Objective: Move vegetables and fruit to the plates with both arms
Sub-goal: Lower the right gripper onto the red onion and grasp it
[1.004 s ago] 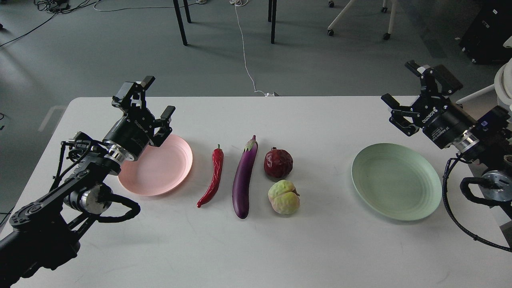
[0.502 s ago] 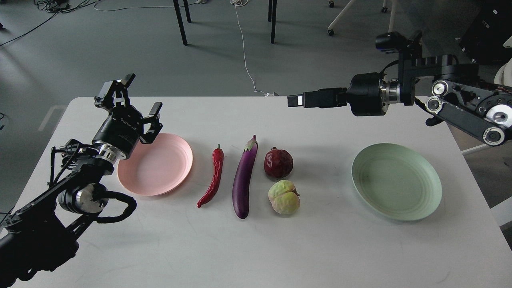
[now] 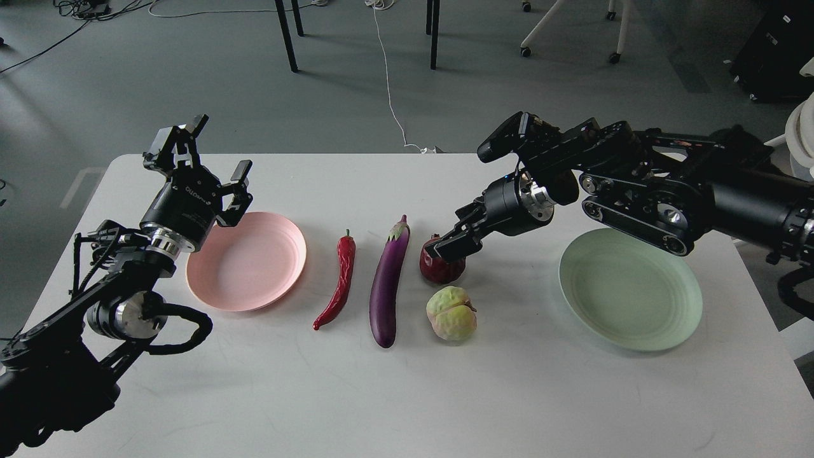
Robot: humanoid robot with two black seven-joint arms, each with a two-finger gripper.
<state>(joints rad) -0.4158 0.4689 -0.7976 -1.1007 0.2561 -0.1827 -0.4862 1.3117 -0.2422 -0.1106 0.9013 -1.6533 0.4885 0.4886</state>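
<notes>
The purple eggplant (image 3: pixel 388 283) and the red chili (image 3: pixel 341 280) lie side by side at the table's middle. The dark red fruit (image 3: pixel 443 270) sits right of the eggplant, with the yellow-green fruit (image 3: pixel 451 313) in front of it. The pink plate (image 3: pixel 254 267) at the left and the green plate (image 3: pixel 629 287) at the right hold nothing. My right gripper (image 3: pixel 443 248) reaches in from the right, its tips at the top of the dark red fruit and hiding part of it; its fingers cannot be told apart. My left gripper (image 3: pixel 215 149) is open and empty, raised beyond the pink plate's far left rim.
The white table (image 3: pixel 407 394) ends just right of the green plate and left of my left arm. Black chair legs (image 3: pixel 287 35) and a white cable (image 3: pixel 389 83) are on the floor beyond the far edge. My right arm spans above the green plate's far side.
My right arm has swung from the far right across and down until its gripper reaches the dark red fruit. My left gripper has drawn back a little to the left, still open.
</notes>
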